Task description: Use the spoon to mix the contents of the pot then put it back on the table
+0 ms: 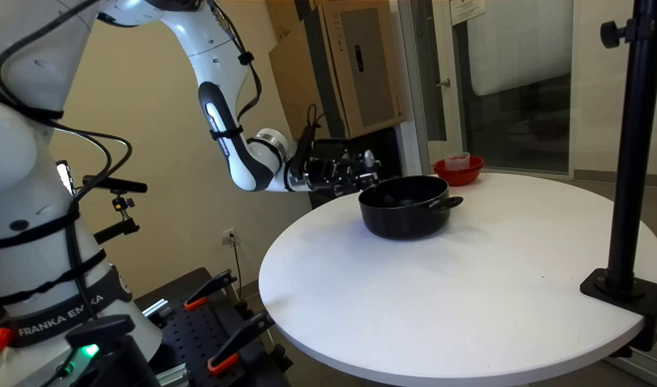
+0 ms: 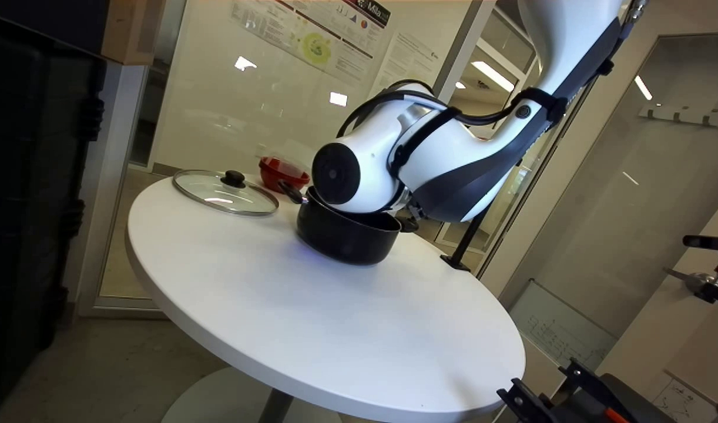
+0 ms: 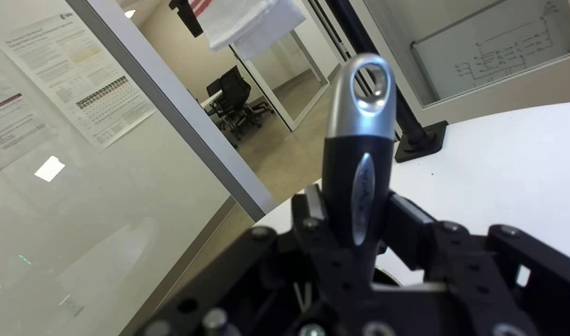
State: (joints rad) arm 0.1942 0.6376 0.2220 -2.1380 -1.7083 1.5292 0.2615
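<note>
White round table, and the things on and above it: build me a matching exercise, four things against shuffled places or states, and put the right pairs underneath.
1. black-and-silver spoon handle
2. round black pot
3. round clear glass lid
4. round red bowl

A. with a translucent cup inside
B. lying on the white round table, knob up
C. gripped in the black claw
D. standing uncovered, close to the claw

Pairs: 1-C, 2-D, 3-B, 4-A

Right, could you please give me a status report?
Claw shut on the spoon handle. Pot uncovered on the table. Glass lid off to the side, likely not in the way.
</note>
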